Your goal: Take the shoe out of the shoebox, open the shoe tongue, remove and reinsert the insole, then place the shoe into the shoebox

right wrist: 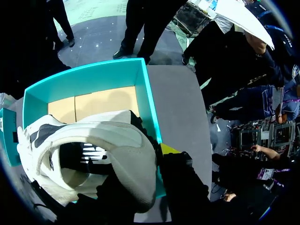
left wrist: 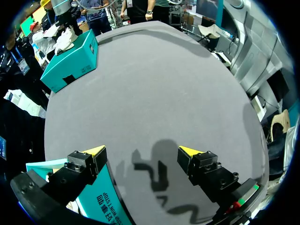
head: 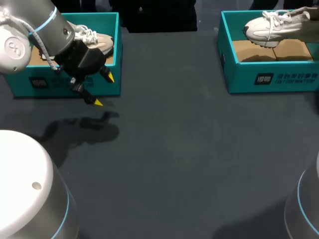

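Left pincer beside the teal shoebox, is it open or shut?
Open. The left pincer has its two yellow tips wide apart, with only the dark grey table top between them; it holds nothing.

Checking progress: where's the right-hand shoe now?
In the head view the shoe is at the table's far right, over the open right shoebox, near its back wall.

Light falls from overhead onto the dark grey matte table top (head: pixel 189 149), which is dim and evenly lit. At the table's far left, the open left gripper (head: pixel 103 90) casts a soft-edged shadow (head: pixel 84 127) onto it, seen in the left wrist view between the spread fingers (left wrist: pixel 86 161). At the table's far right, the white lace-up shoe (head: pixel 273 25) catches the most light, its hollow dark
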`<state>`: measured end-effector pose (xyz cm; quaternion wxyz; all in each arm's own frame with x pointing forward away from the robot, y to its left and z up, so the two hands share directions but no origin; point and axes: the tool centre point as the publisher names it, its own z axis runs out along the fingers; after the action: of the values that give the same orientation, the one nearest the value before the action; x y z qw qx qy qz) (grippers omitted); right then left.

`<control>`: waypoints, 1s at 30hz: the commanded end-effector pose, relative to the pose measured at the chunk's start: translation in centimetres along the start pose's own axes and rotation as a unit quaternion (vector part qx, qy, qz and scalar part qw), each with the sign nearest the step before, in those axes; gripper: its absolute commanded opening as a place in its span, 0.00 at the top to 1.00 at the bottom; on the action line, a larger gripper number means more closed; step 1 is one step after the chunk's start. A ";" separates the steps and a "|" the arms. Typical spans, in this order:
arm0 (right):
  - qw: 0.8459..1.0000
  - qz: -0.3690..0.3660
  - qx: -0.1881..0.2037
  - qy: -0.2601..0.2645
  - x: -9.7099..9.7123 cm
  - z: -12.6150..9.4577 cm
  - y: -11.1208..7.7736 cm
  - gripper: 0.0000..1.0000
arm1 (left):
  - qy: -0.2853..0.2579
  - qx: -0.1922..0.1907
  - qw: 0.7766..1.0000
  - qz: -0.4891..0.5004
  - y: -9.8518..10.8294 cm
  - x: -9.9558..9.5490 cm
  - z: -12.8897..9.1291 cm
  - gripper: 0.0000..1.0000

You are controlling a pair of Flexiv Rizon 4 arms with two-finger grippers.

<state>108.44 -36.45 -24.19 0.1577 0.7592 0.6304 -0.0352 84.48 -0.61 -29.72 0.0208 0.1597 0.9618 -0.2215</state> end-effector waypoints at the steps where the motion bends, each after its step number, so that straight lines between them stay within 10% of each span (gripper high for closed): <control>1: 1.000 0.007 0.003 0.001 0.3 1.6 -0.2 1.00 | 0.000 -0.002 1.000 0.000 0.0 0.0 0.0 0.00; 30: 1.000 0.005 -0.004 0.000 0.4 4.6 -5.1 1.00 | 0.000 -0.002 1.000 0.000 0.0 0.0 0.0 0.00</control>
<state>104.47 -36.65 -29.83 0.1598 0.7618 0.6269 -0.0333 84.48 -0.61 -29.72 0.0208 0.1597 0.9618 -0.2215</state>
